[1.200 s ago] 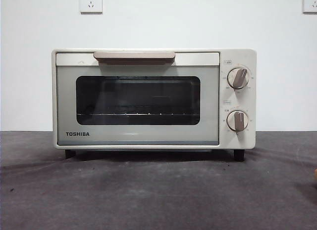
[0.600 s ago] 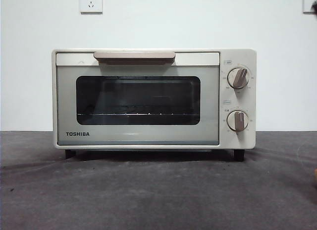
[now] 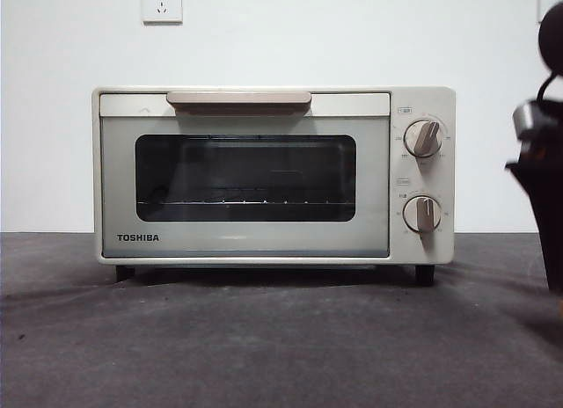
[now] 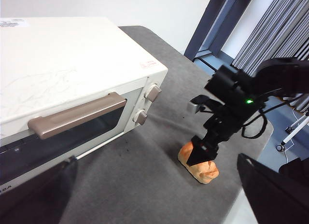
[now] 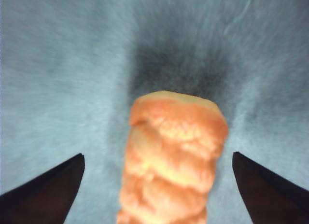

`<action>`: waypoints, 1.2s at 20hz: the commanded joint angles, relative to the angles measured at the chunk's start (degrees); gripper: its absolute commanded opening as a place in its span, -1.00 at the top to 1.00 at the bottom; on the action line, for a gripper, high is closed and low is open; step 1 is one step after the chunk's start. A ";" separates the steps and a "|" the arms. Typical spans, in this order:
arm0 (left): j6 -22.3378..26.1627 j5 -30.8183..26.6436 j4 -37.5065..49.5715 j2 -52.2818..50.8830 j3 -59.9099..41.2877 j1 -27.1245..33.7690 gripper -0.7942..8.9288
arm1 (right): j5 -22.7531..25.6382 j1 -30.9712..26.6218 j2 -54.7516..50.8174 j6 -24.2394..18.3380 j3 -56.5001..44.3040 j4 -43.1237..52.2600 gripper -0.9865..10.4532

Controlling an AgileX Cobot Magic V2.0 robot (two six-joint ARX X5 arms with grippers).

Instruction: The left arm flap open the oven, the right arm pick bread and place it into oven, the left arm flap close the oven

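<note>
Plainly, your biggest worry is the oven (image 3: 273, 175): its glass door is flat shut against the body, the bar handle (image 3: 238, 99) untouched, while the right arm (image 4: 241, 98) is down at the bread well off to the knob side of the oven. If you lift the bun and carry it over with the door like that, it has nowhere to go and would meet the glass or the handle.

The left gripper (image 4: 154, 195) hangs in front of the oven's door, above and short of the handle. Its jaws stand wide apart, holding nothing. If it opens the door while the right arm is nearby, the dropping door could sweep into that arm or the bun, so mind the order of the two.

The right gripper (image 5: 157, 185) has its jaws spread and unclamped, one on each side of the bread (image 5: 171, 156), with clear cloth showing between each jaw and the crust. The bun lies on the grey cloth beside the oven, out past its knobs. It looks lumpy and glossy, so I judge an off-centre squeeze could roll it out sideways or crush a lobe. Centre the jaws across its widest part before you clamp.
</note>
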 commanded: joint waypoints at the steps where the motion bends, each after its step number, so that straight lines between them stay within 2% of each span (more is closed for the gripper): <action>1: 0.52 0.42 0.55 0.33 1.38 -0.26 -0.26 | 1.38 0.26 3.45 0.63 0.13 0.79 0.04; 4: 0.52 0.42 0.42 0.33 1.38 -0.26 -0.26 | 1.09 0.24 6.51 -0.04 0.13 0.94 0.31; 7: 0.52 0.39 0.42 0.35 1.38 -0.26 -0.25 | 1.05 0.24 6.86 -0.33 0.22 1.38 0.69; 8: 0.52 0.39 0.42 0.39 1.38 -0.26 -0.24 | 1.05 0.24 6.25 -0.39 0.33 1.27 0.74; 11: 0.48 0.39 0.28 0.90 1.38 -0.26 -0.19 | 0.15 0.24 1.73 -0.33 0.59 0.00 0.75; 15: 0.48 -0.15 0.24 3.43 1.40 -0.26 0.07 | -6.08 0.24 -9.79 -0.83 0.59 -3.63 0.75; 18: 0.50 -0.48 0.24 6.64 1.79 -0.28 0.40 | -10.27 0.24 -21.31 -1.38 0.59 -4.57 0.75; 20: 0.85 -0.57 0.22 9.79 3.19 -0.63 0.65 | -10.99 0.24 -29.24 -1.53 0.59 -4.35 0.75; 23: 2.40 -3.41 -0.20 16.06 7.56 -2.19 0.74 | -11.02 0.24 -39.95 -1.05 0.59 -4.39 0.75; 24: 4.39 -4.87 -1.36 18.23 9.29 -2.73 0.80 | -11.04 0.24 -42.66 -0.74 0.59 -4.42 0.75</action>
